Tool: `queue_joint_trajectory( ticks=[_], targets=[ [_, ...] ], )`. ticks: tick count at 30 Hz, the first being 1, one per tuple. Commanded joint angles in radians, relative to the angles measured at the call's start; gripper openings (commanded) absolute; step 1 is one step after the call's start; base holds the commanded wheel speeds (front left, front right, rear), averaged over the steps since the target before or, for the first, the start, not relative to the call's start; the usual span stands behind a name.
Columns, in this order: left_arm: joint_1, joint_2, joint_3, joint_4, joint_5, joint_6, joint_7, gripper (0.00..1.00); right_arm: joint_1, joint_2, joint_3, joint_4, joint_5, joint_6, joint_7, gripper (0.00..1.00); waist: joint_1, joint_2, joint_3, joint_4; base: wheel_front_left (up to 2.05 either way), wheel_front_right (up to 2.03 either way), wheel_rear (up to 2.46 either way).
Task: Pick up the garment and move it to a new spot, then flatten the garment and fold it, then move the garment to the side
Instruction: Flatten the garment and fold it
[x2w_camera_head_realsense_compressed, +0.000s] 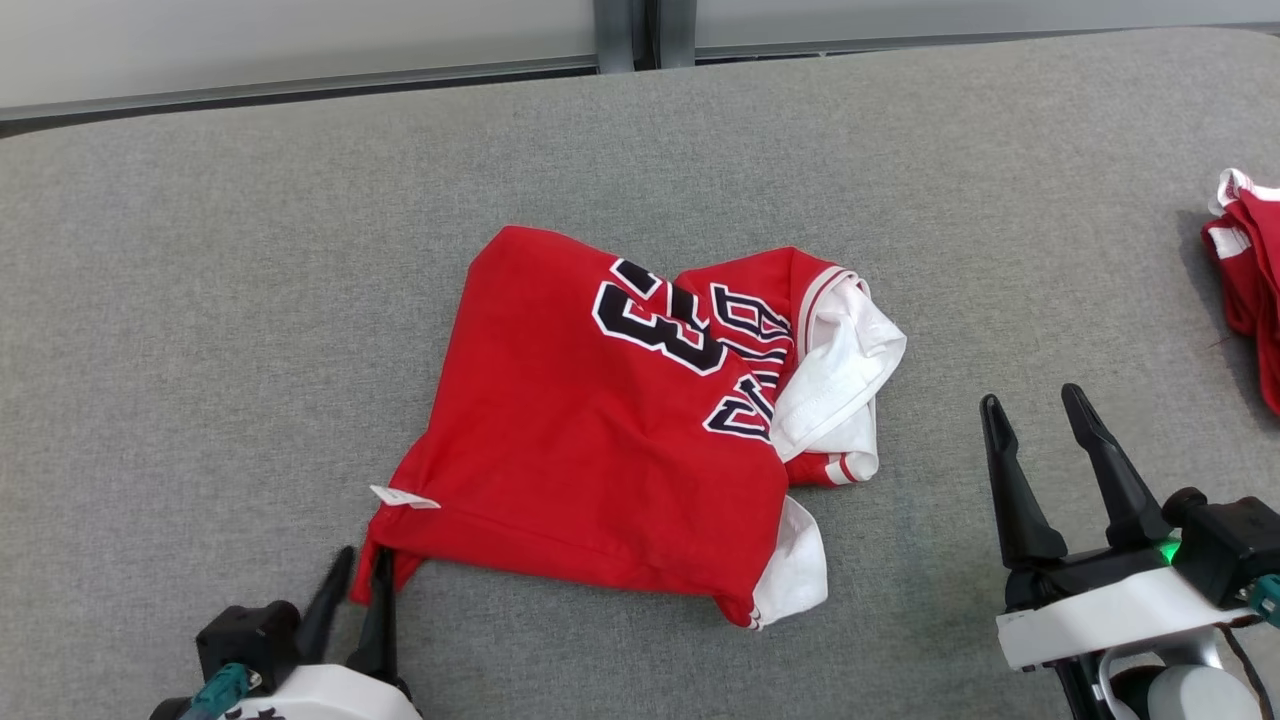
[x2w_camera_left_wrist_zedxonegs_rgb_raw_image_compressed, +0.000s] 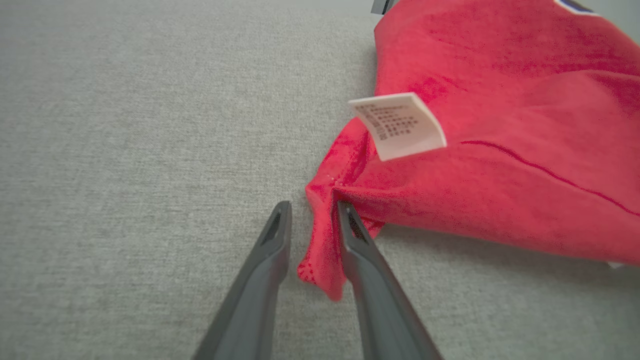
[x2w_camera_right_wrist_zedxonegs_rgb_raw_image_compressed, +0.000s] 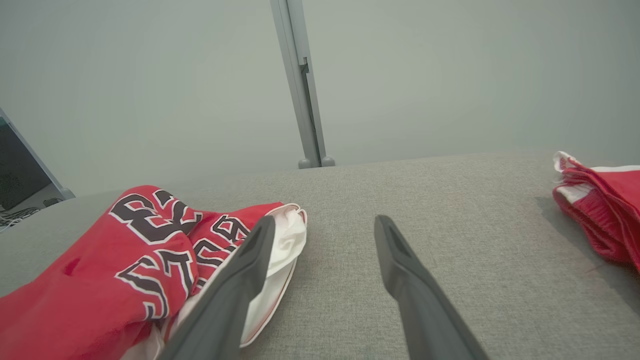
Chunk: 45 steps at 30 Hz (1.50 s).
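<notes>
The grey woven tabletop (x2w_camera_head_realsense_compressed: 200, 300) runs past every edge but the top; at its centre lies the red knit garment (x2w_camera_head_realsense_compressed: 580, 450), crumpled, long axis from 7 to 2 o'clock, hem nearest the robot, black-and-white lettering upside down and partly folded under, white lining turned out at 3 o'clock; a second red-and-white bundle (x2w_camera_head_realsense_compressed: 1250, 280) at 3 o'clock is cropped; the right gripper (x2w_camera_head_realsense_compressed: 1031, 396) at 4 o'clock has its fingers wide apart; the left gripper (x2w_camera_head_realsense_compressed: 364, 555) at 7 o'clock is slightly parted, the hem corner between, touching one finger; a white label (x2w_camera_head_realsense_compressed: 403, 497) sits just beside.
</notes>
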Motion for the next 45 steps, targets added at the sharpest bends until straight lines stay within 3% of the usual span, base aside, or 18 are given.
queue_joint_trajectory(
  ticks=[1, 8, 15, 25, 45],
  targets=[
    [-0.023, 0.004, 0.015, 0.008, 0.002, 0.009, -0.025, 1.0, -0.003, -0.006, -0.004, -0.008, -0.007, 0.0, 0.004, 1.0, 0.0, 0.0, -0.006, 0.002, 0.0, 0.0, 0.0],
    [-0.067, -0.004, 0.047, 0.016, 0.008, -0.008, -0.165, 1.0, 0.014, -0.015, -0.017, -0.032, -0.025, 0.0, 0.016, 1.0, 0.0, 0.0, -0.04, 0.02, 0.0, 0.0, 0.0],
    [-0.13, 0.02, 0.067, -0.032, 0.049, -0.011, -0.215, 1.0, 0.034, -0.024, -0.018, -0.045, -0.034, 0.0, 0.034, 1.0, 0.0, 0.0, -0.078, 0.036, 0.0, 0.0, 0.0],
    [-0.141, 0.054, 0.037, -0.082, 0.124, 0.013, -0.2, 1.0, 0.074, -0.037, -0.007, -0.055, -0.046, 0.0, 0.062, 1.0, 0.0, 0.0, -0.127, 0.037, 0.0, 0.0, 0.0],
    [-0.081, 0.049, 0.007, -0.129, 0.108, 0.041, -0.154, 1.0, 0.084, -0.032, 0.011, -0.064, -0.028, 0.0, 0.096, 1.0, 0.0, 0.0, -0.138, 0.043, 0.0, 0.0, 0.0]
  ],
)
